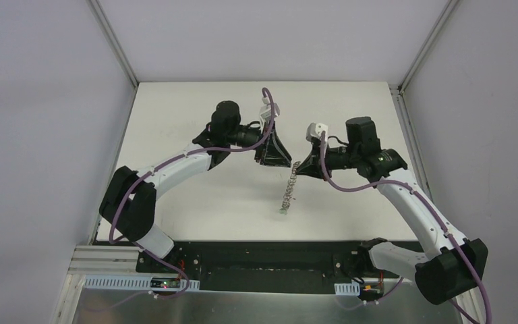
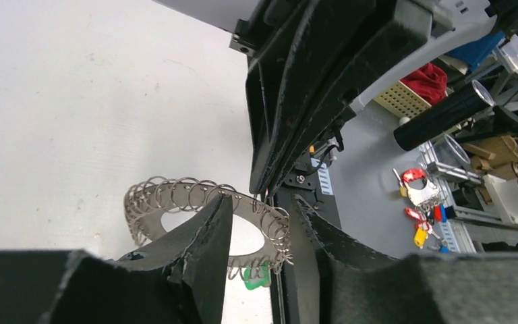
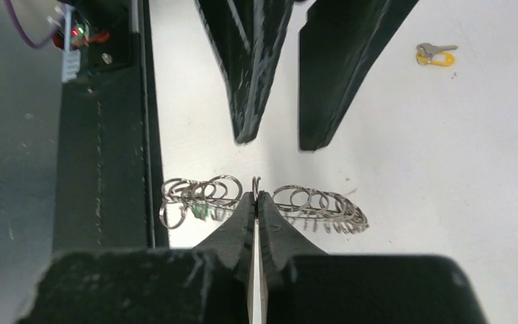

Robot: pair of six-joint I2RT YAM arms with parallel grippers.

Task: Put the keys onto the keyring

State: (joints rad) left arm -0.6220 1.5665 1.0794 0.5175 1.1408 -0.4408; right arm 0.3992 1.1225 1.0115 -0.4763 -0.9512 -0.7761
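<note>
The keyring (image 1: 289, 189) hangs on edge above the table; it is a flat grey ring fringed with silver wire loops (image 3: 310, 202). My right gripper (image 3: 257, 196) is shut on its rim, pinching at the top end (image 1: 299, 167). The green key (image 2: 257, 275) dangles from loops at the ring's low end (image 1: 282, 211). My left gripper (image 2: 263, 202) is open, its fingers standing just clear of the keyring (image 2: 175, 202) without pinching it. In the right wrist view the left gripper (image 3: 278, 142) hovers just beyond the ring. The yellow key (image 3: 435, 55) lies loose on the table behind it.
The black base strip (image 1: 270, 256) runs along the table's near edge. White walls with metal rails (image 1: 114, 40) close in the sides and back. Off the table, the left wrist view shows a bunch of coloured key tags (image 2: 419, 202) and a black cylinder (image 2: 445, 115).
</note>
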